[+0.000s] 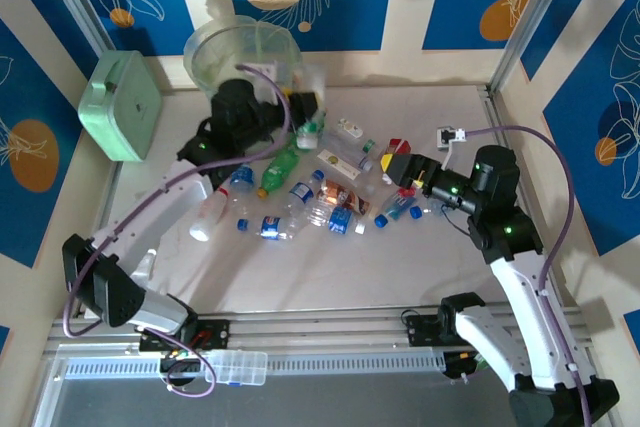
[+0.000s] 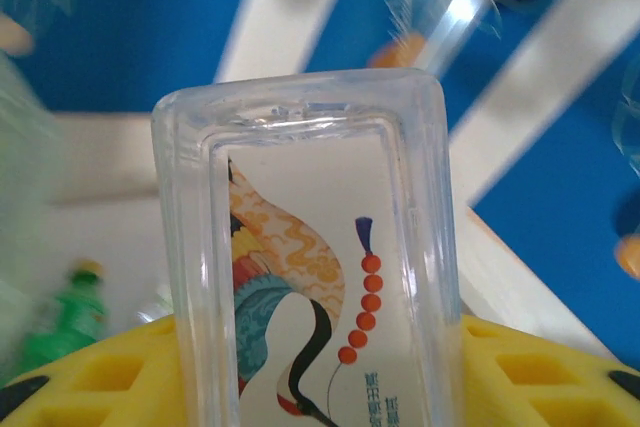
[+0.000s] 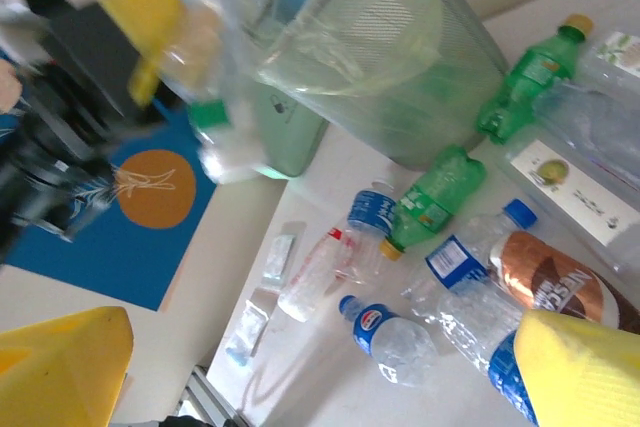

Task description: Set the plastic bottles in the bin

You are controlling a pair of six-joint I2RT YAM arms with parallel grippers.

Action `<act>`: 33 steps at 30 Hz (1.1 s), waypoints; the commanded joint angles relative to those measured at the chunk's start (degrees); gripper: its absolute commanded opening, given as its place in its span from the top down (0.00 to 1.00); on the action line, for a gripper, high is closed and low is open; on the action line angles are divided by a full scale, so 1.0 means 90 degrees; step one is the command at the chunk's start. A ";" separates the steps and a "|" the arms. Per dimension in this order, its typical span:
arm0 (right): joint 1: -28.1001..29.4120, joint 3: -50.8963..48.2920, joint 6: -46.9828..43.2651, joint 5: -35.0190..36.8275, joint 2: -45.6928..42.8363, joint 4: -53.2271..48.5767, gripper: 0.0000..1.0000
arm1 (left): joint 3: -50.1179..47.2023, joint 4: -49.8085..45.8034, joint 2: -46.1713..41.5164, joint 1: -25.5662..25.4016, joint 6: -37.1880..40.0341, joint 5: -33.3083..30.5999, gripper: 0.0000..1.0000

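Left gripper (image 1: 300,110) had a clear bottle (image 2: 310,247) clamped between its yellow fingers (image 2: 90,377), jaws part-way closed around the square body, and the crane label faced the wrist camera. The bin (image 1: 205,57) stood right beside that hand, its rim close to the held bottle. Whether the bottle was over the rim, I couldn't tell. On the other side, the right gripper (image 1: 392,165) hung with jaws spread wide and nothing in them. Loose bottles (image 1: 290,202) lay on the table (image 1: 400,267) just below and ahead of it, and a green bottle (image 3: 430,197) lay farther ahead, near the bin.
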 commanded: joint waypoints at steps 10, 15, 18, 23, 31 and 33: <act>-0.0005 -0.0392 0.0517 -0.0180 0.0176 0.0377 0.03 | 0.3863 -0.1692 0.2233 0.1183 0.0852 -0.1645 1.00; 0.0073 -0.0743 0.0614 -0.0170 0.0188 0.0460 0.03 | 0.3894 -0.1192 0.2577 0.1346 0.1209 -0.2186 1.00; 0.0101 -0.0925 0.0690 -0.0122 0.0184 0.0520 0.03 | 0.4125 -0.1217 0.2978 0.1565 0.1136 -0.1793 1.00; 0.0214 -0.1174 0.0726 0.0042 0.0205 0.0472 0.03 | 0.4411 -0.1556 0.3564 0.1844 0.0990 -0.1541 1.00; 0.0312 -0.1276 0.0631 0.0471 0.0497 0.0155 0.04 | 0.4365 -0.2100 0.4089 0.1906 0.0753 -0.1133 1.00; 0.0332 -0.1291 0.0643 0.0474 0.0575 0.0177 0.04 | 0.4381 -0.2170 0.4214 0.1906 0.0785 -0.1060 1.00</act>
